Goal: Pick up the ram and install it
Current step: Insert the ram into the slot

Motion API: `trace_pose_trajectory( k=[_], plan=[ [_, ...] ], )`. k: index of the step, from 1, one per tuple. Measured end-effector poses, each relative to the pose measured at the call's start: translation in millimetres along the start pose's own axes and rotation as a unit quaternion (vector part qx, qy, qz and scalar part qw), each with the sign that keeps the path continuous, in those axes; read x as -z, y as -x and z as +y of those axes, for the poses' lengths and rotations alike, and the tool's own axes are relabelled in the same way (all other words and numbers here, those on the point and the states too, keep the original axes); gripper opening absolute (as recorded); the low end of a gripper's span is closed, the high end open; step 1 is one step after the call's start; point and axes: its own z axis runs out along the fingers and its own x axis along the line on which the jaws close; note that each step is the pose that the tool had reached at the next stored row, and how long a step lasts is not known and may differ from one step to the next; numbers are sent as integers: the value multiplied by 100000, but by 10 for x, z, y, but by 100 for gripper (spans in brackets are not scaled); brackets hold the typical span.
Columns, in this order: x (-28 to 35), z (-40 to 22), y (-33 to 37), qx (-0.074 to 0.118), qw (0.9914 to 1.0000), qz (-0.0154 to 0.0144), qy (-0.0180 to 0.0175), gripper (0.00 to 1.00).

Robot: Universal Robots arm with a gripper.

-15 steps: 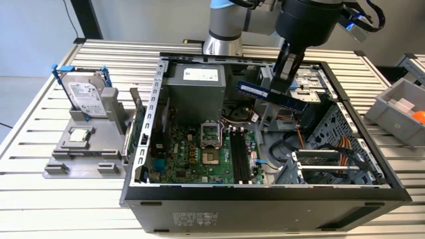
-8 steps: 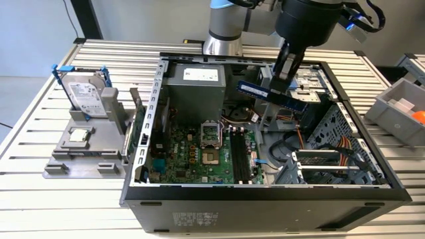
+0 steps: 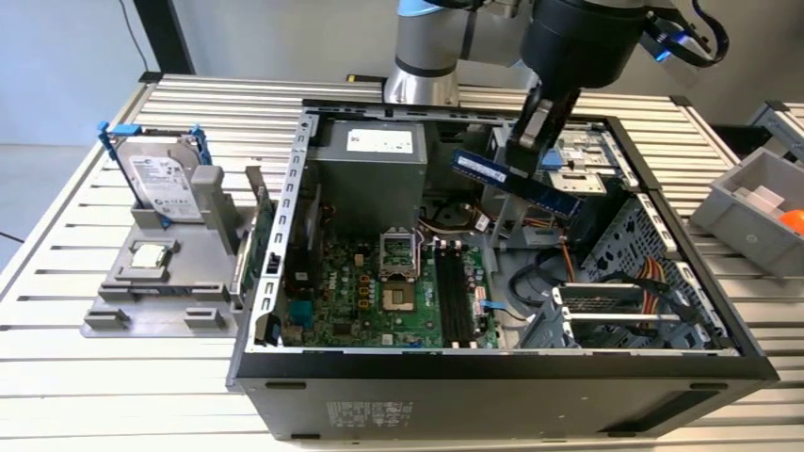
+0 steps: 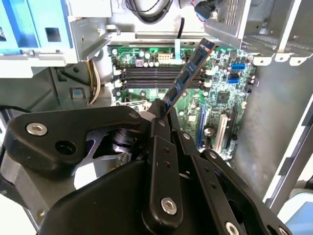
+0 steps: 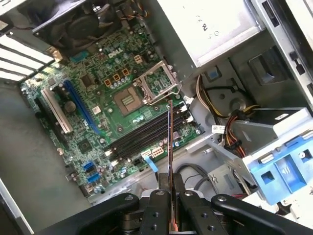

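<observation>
We're looking at an open PC case (image 3: 503, 395) lying on the slatted tabletop (image 3: 188, 104). Inside, the green motherboard (image 3: 352, 301) is lying flat on the bottom, and the silver power supply (image 3: 371, 155) is sitting at the far end. A metal drive cage (image 3: 628, 315) and some bundled cables (image 3: 571, 254) are crowding the exterior view's right side, near the black slots (image 3: 455, 301). The CPU socket (image 3: 399, 297) is sitting right beside those slots with its cover plate flipped up.

Outside the case, on the exterior view's left, a grey fixture (image 3: 138, 301) is carrying a hard drive (image 3: 161, 179) standing upright in a blue frame, plus a small square silver chip (image 3: 150, 254). On the exterior view's right, a grey bin (image 3: 741, 202) is holding something orange (image 3: 792, 219).

The end effector (image 3: 533, 141) is hanging over the far right part of the case. Its fingers are pinching tight on the ram (image 3: 515, 181), which is jutting out past the fingertips. The ram is a thin blue stick with dark chips, and it's tilting in the air above the motherboard, well apart from the slots. In the first wrist view we're seeing it edge-on, as a thin line (image 5: 169, 142) crossing over the slots.
</observation>
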Motion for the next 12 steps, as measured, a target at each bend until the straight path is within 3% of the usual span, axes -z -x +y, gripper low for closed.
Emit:
trace_pose_trajectory(
  k=[7,12],
  plan=[
    [-4,0,0,-4803,99885,-89,72,0],
    [-7,0,0,-7739,99700,-149,120,0]
  ],
)
